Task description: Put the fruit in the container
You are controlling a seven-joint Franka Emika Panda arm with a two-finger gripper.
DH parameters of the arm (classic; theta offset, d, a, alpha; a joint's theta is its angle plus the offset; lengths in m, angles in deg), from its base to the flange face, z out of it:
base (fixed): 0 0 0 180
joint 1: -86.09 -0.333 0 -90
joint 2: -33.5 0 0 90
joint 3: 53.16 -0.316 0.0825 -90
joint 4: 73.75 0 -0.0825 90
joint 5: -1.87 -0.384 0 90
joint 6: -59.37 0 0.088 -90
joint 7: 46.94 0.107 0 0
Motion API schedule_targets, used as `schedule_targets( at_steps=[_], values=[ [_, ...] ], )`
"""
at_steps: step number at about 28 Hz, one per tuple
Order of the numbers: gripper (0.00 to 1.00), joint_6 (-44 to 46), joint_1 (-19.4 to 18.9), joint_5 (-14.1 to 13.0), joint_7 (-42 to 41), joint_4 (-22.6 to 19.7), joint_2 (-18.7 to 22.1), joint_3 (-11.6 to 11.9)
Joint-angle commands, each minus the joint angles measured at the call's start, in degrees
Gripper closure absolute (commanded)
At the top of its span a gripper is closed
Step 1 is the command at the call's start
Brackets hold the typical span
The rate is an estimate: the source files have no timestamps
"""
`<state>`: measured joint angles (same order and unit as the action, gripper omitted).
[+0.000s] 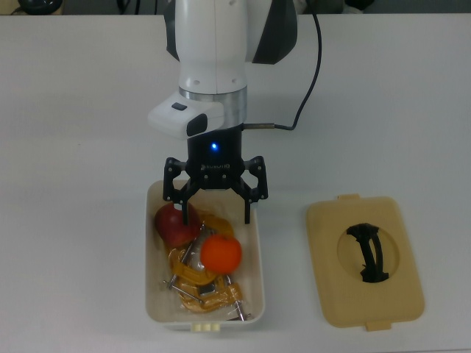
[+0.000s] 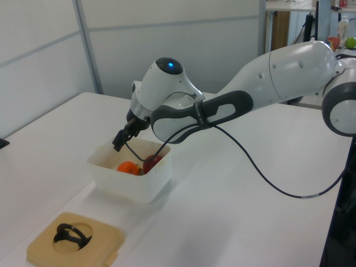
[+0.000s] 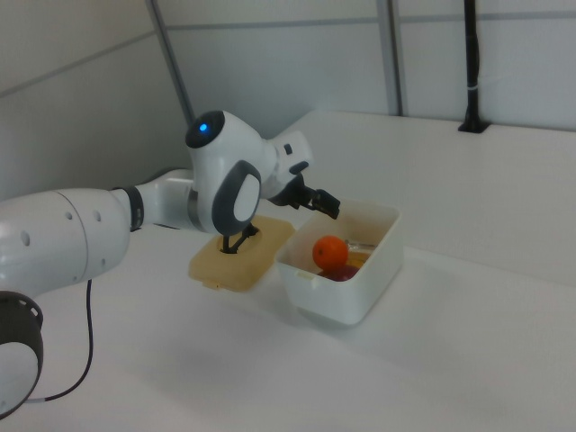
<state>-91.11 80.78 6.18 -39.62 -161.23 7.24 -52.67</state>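
The white container (image 1: 257, 283) stands on the table in the middle of the top view. Both fruits are inside it: the bright orange (image 1: 221, 253) on top of the yellow clamps, the dark red apple (image 1: 170, 225) in the corner at the top view's left. My gripper (image 1: 215, 215) hangs open just above the box's far end, one finger over the apple and the other near the opposite wall, holding nothing. The left view shows the orange (image 2: 128, 167) and the apple (image 2: 151, 163) below the gripper (image 2: 127, 138). The right view shows the orange (image 3: 330, 251) in the container (image 3: 351, 292).
Yellow metal clamps (image 1: 193, 278) lie in the box under the orange. A flat tan lid (image 1: 364, 294) with a black handle rests on the table at the top view's right. The arm's black cable (image 1: 313, 81) trails behind it over the table.
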Motion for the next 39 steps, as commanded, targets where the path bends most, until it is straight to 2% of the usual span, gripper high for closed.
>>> schedule_targets(
  at_steps=[1,5,11,20,30,39],
  values=[
    [0.00,4.47,0.03,0.00,2.35,-0.24,2.08,0.39],
    [0.00,12.65,0.73,0.00,2.09,-0.15,4.63,0.39],
    [0.00,33.80,1.35,-0.26,1.65,0.03,10.34,0.39],
    [0.00,52.20,2.05,-2.28,1.30,-0.06,15.71,0.48],
    [0.00,56.61,2.40,-2.28,1.30,-0.32,21.68,0.48],
    [0.00,56.17,2.67,-1.58,0.33,-0.24,20.99,0.48]
  ],
)
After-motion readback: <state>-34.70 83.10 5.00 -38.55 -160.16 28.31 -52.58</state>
